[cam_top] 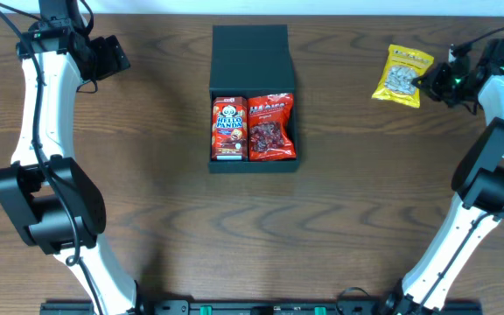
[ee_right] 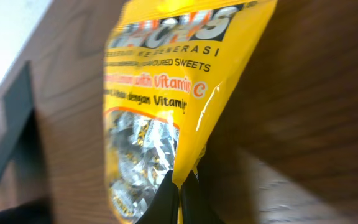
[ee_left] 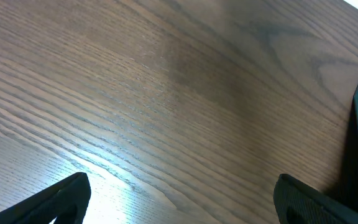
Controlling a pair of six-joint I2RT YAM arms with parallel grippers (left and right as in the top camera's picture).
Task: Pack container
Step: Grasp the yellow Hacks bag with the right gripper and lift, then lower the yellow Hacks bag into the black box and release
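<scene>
One container (cam_top: 253,54) sat at the centre of the table (cam_top: 147,184), its flap lid lying open on the far side. Inside, a Hello Panda box (cam_top: 227,128) lay on the left and a red packet (cam_top: 271,128) on the right, side by side. At far right, the right gripper (cam_top: 429,81) was clenched on the edge of a yellow sweets packet (cam_top: 400,73). At far left, the left gripper (cam_top: 116,54) hung over the wood with its jaws released, grasping nothing.

table (cam_top: 147,131): wood grain, faint sheen | container (cam_top: 250,48): matt card | yellow sweets packet (ee_right: 166,93): glossy plastic film
</scene>
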